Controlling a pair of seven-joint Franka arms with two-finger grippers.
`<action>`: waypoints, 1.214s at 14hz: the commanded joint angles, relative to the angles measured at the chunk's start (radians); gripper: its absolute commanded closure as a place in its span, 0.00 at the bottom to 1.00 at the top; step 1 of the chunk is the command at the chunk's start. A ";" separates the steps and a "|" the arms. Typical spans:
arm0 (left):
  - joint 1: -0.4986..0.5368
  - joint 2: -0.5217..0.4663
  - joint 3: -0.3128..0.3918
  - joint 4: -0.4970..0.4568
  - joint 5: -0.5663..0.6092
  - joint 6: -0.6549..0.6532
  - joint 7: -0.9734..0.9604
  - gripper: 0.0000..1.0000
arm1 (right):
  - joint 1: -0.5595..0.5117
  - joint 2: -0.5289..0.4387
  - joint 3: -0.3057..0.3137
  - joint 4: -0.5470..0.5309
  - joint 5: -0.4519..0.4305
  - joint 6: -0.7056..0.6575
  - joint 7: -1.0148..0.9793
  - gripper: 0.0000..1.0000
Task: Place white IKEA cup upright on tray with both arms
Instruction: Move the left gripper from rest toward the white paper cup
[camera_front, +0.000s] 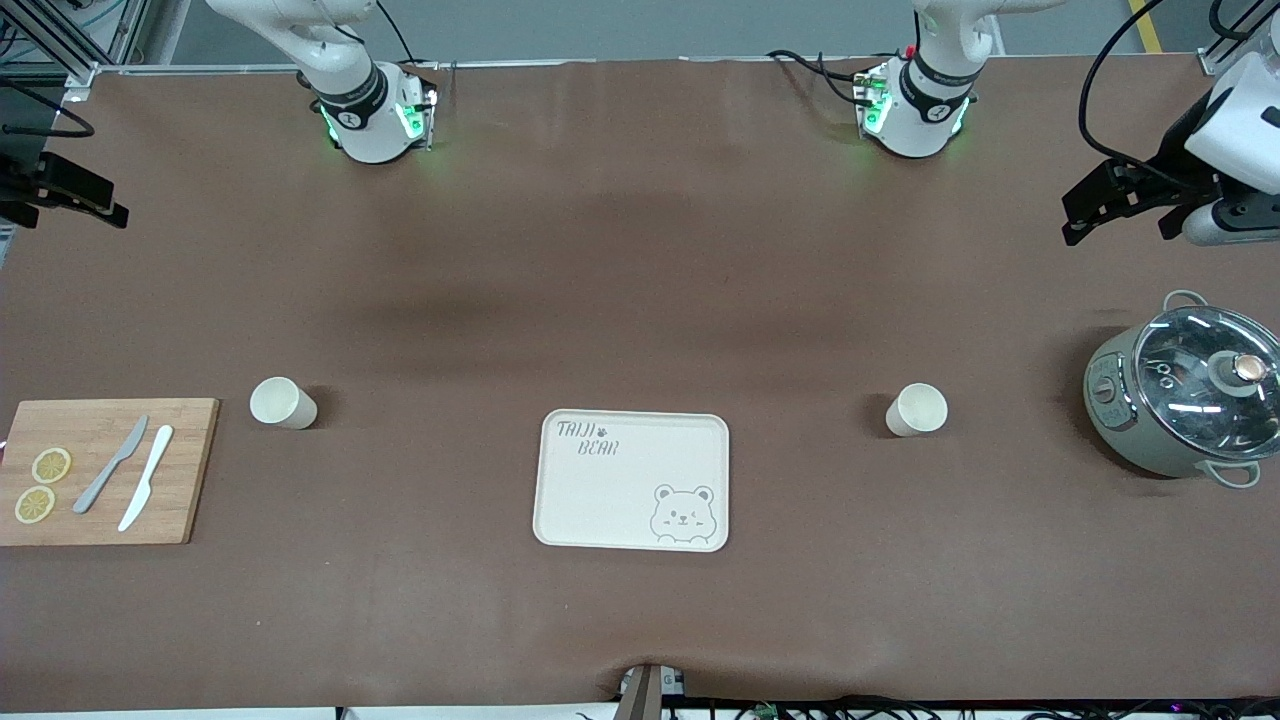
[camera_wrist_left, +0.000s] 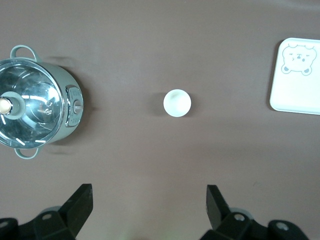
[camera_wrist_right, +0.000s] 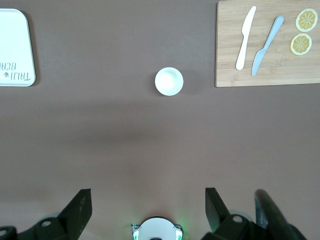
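Nothing of the task is done yet: the flat cream rectangular tray (camera_front: 632, 480) with its grey bear drawing lies bare on the brown table (camera_front: 640, 250), midway between the two ends, and both cups stand off it.

Starting at the right arm's end of the table, the right gripper (camera_front: 62, 190) hangs high over the table edge, holding nothing; its own wrist view shows the right gripper (camera_wrist_right: 145, 205) with its dark fingers (camera_wrist_right: 80, 207) spread wide apart. Nearer the front camera lies a wooden cutting board (camera_front: 100, 470) carrying two lemon slices (camera_front: 42, 485), a grey knife (camera_front: 111, 464) and a white knife (camera_front: 146, 491). Just beside the board stands the first small white cup (camera_front: 283, 402), upright with its mouth up, well apart from the tray.

Past the tray, toward the left arm's end, the second small white cup (camera_front: 916, 409) also stands upright on the table, well apart from the tray. Beside it, farther toward that end, sits a grey-green pot with a glass lid (camera_front: 1180, 400). The left gripper (camera_front: 1130, 200) hovers high over the table, empty; its wrist view shows the left gripper (camera_wrist_left: 147, 205) wide open.

By my judgement the whole job remains: each arm must descend on its nearer cup, grasp it, carry it inward and set it upright on the tray.
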 joint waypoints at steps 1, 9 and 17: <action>0.008 -0.012 0.001 -0.001 0.015 -0.019 0.041 0.00 | -0.012 -0.023 0.008 -0.020 0.013 0.002 0.010 0.00; 0.027 0.008 -0.001 0.014 0.021 -0.019 0.072 0.00 | -0.013 -0.022 0.008 -0.020 0.013 0.003 0.010 0.00; 0.031 0.053 -0.002 -0.218 0.009 0.236 0.043 0.00 | -0.018 -0.013 0.008 -0.015 0.013 0.005 0.007 0.00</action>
